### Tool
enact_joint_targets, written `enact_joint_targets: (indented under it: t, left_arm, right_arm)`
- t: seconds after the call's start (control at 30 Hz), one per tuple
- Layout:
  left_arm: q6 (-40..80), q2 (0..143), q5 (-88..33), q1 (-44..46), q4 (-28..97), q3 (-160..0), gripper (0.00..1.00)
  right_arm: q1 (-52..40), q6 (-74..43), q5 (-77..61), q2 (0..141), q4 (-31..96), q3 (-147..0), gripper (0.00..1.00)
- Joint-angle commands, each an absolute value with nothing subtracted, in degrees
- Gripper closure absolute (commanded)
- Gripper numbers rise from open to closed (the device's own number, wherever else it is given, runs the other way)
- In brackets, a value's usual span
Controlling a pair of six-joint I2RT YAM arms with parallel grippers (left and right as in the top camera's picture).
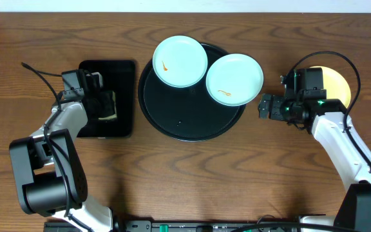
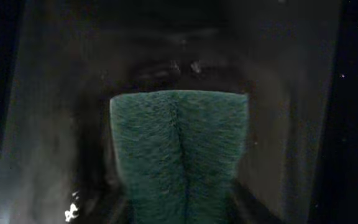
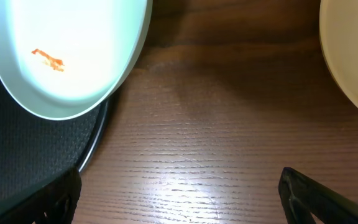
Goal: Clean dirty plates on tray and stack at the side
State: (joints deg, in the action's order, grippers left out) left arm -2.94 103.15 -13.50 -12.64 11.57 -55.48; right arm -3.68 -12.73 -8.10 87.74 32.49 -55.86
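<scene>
Two pale turquoise plates (image 1: 180, 61) (image 1: 234, 78), each with an orange smear, rest on the round black tray (image 1: 179, 122), overhanging its far rim. A pale yellow plate (image 1: 339, 84) lies on the table at the right, partly hidden by my right arm. My right gripper (image 1: 263, 106) hovers open over bare wood between the tray and the yellow plate, holding nothing. In the right wrist view it (image 3: 185, 205) has the nearer turquoise plate (image 3: 61, 56) at upper left and the yellow plate (image 3: 353, 62) at upper right. My left gripper (image 1: 110, 106) (image 2: 179, 208) pinches a green sponge (image 2: 179, 143), which is creased down its middle.
The sponge (image 1: 113, 106) lies in a small rectangular black tray (image 1: 118, 71) left of the round tray. This tray's dark, wet-looking floor (image 2: 55, 124) fills the left wrist view. The round tray's rim (image 3: 95, 140) runs just left of my right gripper.
</scene>
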Motion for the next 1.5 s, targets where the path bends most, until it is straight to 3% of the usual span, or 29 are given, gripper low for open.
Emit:
enact_joint_targets:
  t: [0.0, 0.13, 0.2, 0.4, 0.53, 0.6, 0.83, 1.2, 1.47]
  left_arm:
    - [-3.2, 102.85, -12.62, -12.47, 11.22, -54.57, 0.67]
    - [-3.18, 101.69, -12.6, -12.58, 11.05, -55.09, 0.79]
    - [-3.18, 100.14, -12.62, -12.58, 11.05, -55.33, 0.92]
    - [-1.76, 92.58, -12.62, -12.58, 11.09, -55.44, 0.92]
    - [0.8, 89.08, -13.58, -12.58, 13.26, -55.44, 0.92]
    - [0.97, 88.62, -15.0, -12.58, 15.97, -55.44, 0.92]
    - [1.21, 89.32, -15.07, -12.56, 18.46, -55.42, 0.92]
    - [1.19, 89.36, -15.88, -12.45, 19.07, -55.42, 0.92]
    - [1.19, 89.38, -15.88, -12.45, 19.25, -55.42, 0.92]
  right_arm:
    - [-3.95, -12.8, -7.97, 87.88, 32.34, -55.9, 0.01]
    - [-3.95, -12.49, -7.84, 87.85, 31.88, -55.92, 0.01]
    - [-3.92, -10.79, -7.75, 87.64, 31.68, -55.96, 0.01]
    - [-3.95, -5.96, -7.77, 83.61, 32.34, -57.25, 0.13]
    - [-3.95, -5.48, -7.99, 81.67, 31.94, -59.0, 0.11]
    - [-3.95, -5.41, -7.97, 81.67, 31.51, -59.9, 0.01]
    - [-3.95, 0.32, -7.97, 85.47, 24.56, -59.94, 0.01]
    - [-3.95, 0.3, -7.97, 98.37, 17.15, -59.92, 0.14]
    - [-3.57, 1.67, -7.92, 101.56, 3.77, -59.92, 0.1]
